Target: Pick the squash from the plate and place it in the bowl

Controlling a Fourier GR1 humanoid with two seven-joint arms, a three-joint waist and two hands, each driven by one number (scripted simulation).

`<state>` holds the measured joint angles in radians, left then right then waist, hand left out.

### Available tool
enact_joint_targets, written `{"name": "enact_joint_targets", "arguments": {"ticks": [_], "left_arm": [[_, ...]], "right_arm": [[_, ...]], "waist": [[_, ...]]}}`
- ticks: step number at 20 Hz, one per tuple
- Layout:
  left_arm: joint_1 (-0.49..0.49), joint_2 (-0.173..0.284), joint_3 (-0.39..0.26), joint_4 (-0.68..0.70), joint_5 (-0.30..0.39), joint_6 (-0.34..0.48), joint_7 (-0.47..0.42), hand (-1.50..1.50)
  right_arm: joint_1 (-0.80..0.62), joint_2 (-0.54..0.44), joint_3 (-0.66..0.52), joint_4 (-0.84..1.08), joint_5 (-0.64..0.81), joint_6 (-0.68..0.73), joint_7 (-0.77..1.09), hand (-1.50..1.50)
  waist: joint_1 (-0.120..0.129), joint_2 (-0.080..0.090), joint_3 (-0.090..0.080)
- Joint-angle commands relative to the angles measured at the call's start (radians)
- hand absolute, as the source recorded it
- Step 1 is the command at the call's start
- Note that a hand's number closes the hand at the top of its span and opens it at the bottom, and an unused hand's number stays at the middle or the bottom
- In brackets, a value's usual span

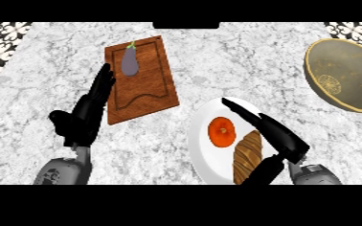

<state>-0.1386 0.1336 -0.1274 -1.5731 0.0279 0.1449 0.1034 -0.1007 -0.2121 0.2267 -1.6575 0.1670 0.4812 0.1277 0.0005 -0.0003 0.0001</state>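
Squash (221,132) sits on the plate (201,160), beside a bread loaf (247,156). Right hand (272,134) hovers over the plate, fingers straight, holding nothing. Risk: closing on the loaf instead. Bowl (338,74) well apart.

Squash on plate; bowl at the far right of the counter.

The bread loaf (247,156) is an elongated tan-brown body with darker cross-ridges, lying flat on the white plate (201,143) with its long axis running near to far, on the plate's right half at the near right of the counter. The bowl (338,72) is olive-gold with a pale circular mark on its inner wall, partly cut off by the view's right edge, well apart from the plate.
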Motion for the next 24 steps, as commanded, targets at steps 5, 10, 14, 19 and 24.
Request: {"name": "enact_joint_targets", "arguments": {"ticks": [5, 10, 14, 19, 24], "left_arm": [[-0.045, -0.024, 0.05, 0.107, -0.027, -0.027, -0.07, 0.0], [0.041, -0.028, 0.024, -0.069, -0.041, -0.048, 0.03, 0.0], [0.067, -0.071, -0.01, -0.036, -0.086, 0.001, -0.016, 0.0], [0.013, -0.099, 0.01, 0.042, -0.078, -0.013, -0.034, 0.0], [-0.004, -0.039, 0.086, 0.025, -0.051, -0.075, -0.011, 0.0]], "right_arm": [[0.035, 0.063, 0.023, 0.156, 0.115, -0.043, -0.159, -1.5], [-0.048, 0.089, -0.024, 0.275, 0.161, -0.06, -0.198, -1.5], [-0.071, 0.086, 0.022, 0.317, 0.303, -0.163, -0.19, -1.5], [-0.162, 0.045, -0.033, 0.441, 0.328, -0.132, -0.257, -1.5], [-0.088, 0.104, 0.016, 0.474, 0.377, -0.156, -0.312, -1.5]], "waist": [[-0.002, 0.001, 0.0], [0.003, 0.0, 0.0], [0.007, 0.0, 0.0], [0.004, 0.001, 0.0], [0.001, 0.0, 0.0]]}}
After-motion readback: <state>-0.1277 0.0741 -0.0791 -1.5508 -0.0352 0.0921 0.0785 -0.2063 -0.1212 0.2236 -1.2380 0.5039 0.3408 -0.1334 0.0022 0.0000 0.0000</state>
